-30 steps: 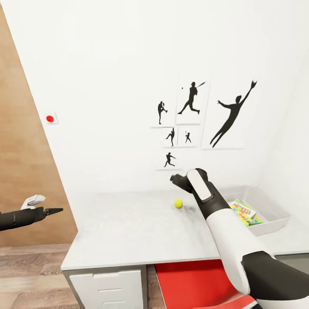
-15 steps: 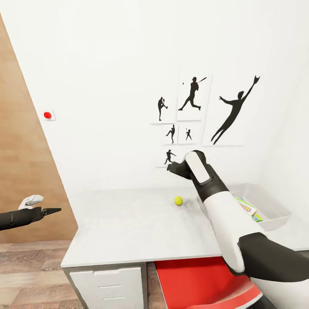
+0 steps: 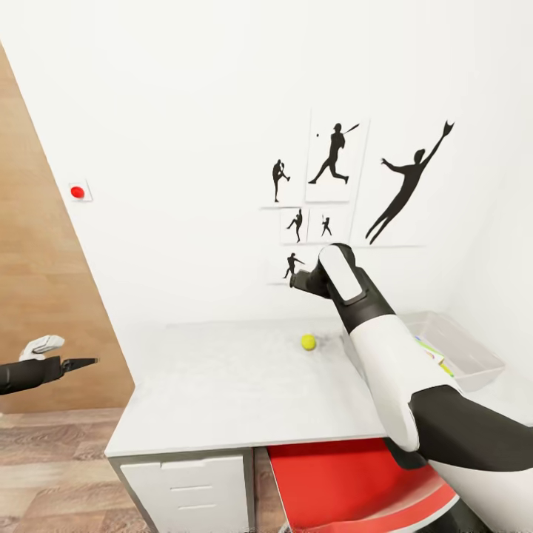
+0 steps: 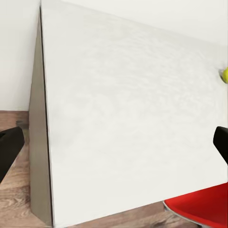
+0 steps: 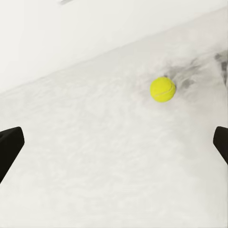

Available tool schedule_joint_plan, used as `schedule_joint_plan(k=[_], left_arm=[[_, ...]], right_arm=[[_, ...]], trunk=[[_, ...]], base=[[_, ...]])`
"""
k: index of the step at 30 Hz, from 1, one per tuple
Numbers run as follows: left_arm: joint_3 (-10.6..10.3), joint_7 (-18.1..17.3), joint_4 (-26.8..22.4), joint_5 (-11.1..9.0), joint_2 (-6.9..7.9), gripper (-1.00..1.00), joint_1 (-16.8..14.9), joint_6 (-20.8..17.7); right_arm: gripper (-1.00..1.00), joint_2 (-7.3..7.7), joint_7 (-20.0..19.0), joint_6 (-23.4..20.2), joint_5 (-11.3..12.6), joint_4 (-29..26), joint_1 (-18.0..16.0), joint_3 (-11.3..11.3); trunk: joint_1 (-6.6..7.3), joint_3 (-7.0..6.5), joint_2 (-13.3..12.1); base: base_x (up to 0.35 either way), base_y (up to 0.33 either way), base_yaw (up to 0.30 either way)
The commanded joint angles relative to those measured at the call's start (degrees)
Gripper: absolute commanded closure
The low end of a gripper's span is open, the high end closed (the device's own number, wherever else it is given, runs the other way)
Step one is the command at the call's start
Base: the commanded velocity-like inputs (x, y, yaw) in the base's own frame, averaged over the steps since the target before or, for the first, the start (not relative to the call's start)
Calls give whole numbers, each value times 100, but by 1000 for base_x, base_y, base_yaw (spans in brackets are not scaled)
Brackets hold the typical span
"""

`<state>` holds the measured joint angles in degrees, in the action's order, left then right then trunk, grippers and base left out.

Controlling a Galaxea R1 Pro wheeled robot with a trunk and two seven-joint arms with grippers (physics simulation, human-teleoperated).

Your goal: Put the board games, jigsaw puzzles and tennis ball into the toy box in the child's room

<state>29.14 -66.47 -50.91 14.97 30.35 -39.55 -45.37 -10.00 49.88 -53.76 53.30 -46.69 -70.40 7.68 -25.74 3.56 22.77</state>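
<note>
Only head view: toy box [image 3: 474, 363] beside tennis ball [image 3: 308, 341].

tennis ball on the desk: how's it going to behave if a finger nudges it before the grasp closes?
The tennis ball is round and sits loose on the flat, bare table, so a nudge would likely roll it away. Being small, it is probably light. The right gripper is open wide around empty space, so centring looks feasible.

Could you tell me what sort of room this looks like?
Probably a child's bedroom or playroom: baseball-player silhouettes decorate the wall, a tennis ball lies on the pale desk, and a grey toy box holds colourful games.
</note>
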Motion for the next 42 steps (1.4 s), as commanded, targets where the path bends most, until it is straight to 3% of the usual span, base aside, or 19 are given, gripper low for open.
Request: schedule_joint_plan(k=[1, 5, 14, 23, 35, 37, 42], left_arm=[[17, -56, -1, 58, 19, -100, -9, -41], [15, 46, 88, 133, 106, -100, -9, 81], [-14, 248, 160, 193, 105, -100, -9, 181], [8, 809, 174, 185, 109, -100, -9, 187], [26, 830, 178, 172, 129, -100, -9, 202], [56, 811, 178, 170, 136, -100, -9, 200], [353, 774, 178, 167, 165, -100, -9, 188]], right_arm=[[-100, 0, 57, -18, 48, 5, -9, 6], [-100, 0, 59, -35, 42, 46, -17, 6], [-100, 0, 46, -32, 38, 173, -18, 6], [-100, 0, 57, -45, 38, 193, -25, 9], [-100, 0, 51, -45, 26, 194, -27, 14], [-100, 0, 54, -46, 28, 189, -27, 14], [-100, 0, 61, -46, 30, 144, -27, 14]], trunk=[[-4, 24, 14], [-4, 62, 14], [-4, 147, 14], [-4, 232, 14], [-4, 346, 14], [-4, 365, 14], [-4, 412, 14]], base=[[0, 0, 0], [0, 0, 0], [0, 0, 0], [0, 0, 0], [0, 0, 0], [0, 0, 0], [0, 0, 0]])
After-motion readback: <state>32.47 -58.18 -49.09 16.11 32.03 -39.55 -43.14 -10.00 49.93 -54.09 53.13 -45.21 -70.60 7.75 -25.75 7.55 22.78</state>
